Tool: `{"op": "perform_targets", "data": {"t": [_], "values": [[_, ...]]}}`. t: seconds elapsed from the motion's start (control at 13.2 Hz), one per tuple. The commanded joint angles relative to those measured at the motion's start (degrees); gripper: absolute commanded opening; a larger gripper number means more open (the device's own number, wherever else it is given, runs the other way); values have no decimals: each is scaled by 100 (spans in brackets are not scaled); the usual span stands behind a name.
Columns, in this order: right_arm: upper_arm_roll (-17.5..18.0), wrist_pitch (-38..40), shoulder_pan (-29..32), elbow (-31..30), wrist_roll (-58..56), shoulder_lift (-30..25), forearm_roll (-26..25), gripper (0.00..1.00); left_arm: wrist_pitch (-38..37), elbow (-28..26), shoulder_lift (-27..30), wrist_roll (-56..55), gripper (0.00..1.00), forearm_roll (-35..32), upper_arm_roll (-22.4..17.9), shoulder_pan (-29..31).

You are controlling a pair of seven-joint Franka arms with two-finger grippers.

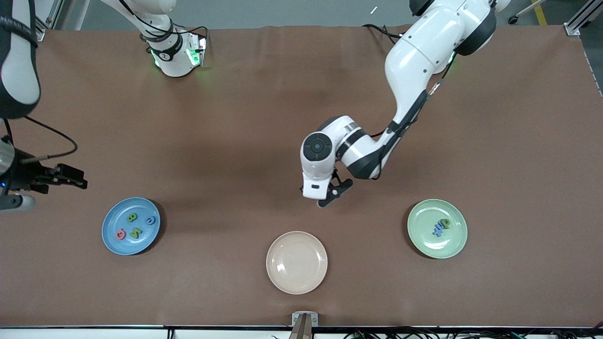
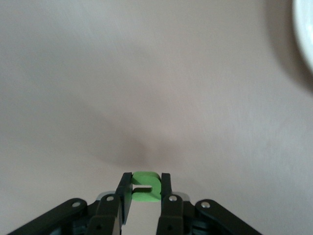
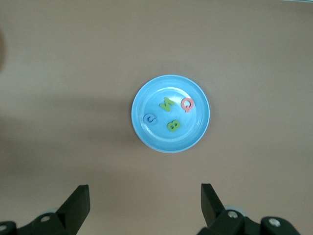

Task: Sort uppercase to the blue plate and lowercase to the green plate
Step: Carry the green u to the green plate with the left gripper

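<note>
My left gripper (image 2: 146, 180) is shut on a small green foam lowercase letter (image 2: 145, 192), apparently a u; it hangs (image 1: 330, 198) over bare table beside the beige plate. The green plate (image 1: 453, 249) holds a blue x (image 1: 438, 230) and two more small letters (image 1: 444, 223) piled against it. On the blue plate (image 1: 109, 238) lie several uppercase letters: green B (image 1: 132, 217), blue C (image 1: 150, 220), pink-red Q (image 1: 120, 234), green N (image 1: 136, 232). My right gripper (image 3: 144, 196) stands open and empty above the table near the blue plate (image 3: 146, 142), at the right arm's end (image 1: 70, 178).
A beige plate (image 1: 297, 262) with nothing on it sits nearest the front camera, between the two coloured plates; its rim shows in the left wrist view (image 2: 305, 34). The brown tablecloth (image 1: 235, 117) covers the whole table.
</note>
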State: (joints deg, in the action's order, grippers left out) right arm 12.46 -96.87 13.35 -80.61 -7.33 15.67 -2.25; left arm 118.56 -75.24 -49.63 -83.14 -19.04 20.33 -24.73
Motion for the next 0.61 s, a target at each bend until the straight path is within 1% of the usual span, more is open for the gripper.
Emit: {"op": "perform_targets", "data": {"t": [0.0, 0.08, 0.15, 0.3, 0.38, 0.45, 0.53], "values": [[-15, -43, -103, -639, 161, -721, 198, 100, -639, -131, 453, 770, 0, -56, 6, 379], [-93, -34, -261, -719, 222, -880, 320, 100, -772, -166, 584, 860, 0, -4, 15, 659], [-364, -17, -541, -763, 414, -1020, 348, 100, -808, -228, 682, 922, 0, -3, 59, 967], [-1145, -77, -1296, -1035, 522, -1293, 357, 100, -808, -246, 718, 1403, 0, -3, 68, 1477], [-1506, -69, -1639, -1071, 530, -1381, 365, 100, -808, -254, 709, 1745, 0, -3, 59, 1723], [-1692, -43, -1747, -1106, 539, -1452, 365, 100, -808, -263, 674, 2070, 0, -3, 59, 1995], [-1729, -86, -1730, -1254, 539, -1574, 374, 100, -800, -255, 648, 2317, 0, -12, 59, 2198]]}}
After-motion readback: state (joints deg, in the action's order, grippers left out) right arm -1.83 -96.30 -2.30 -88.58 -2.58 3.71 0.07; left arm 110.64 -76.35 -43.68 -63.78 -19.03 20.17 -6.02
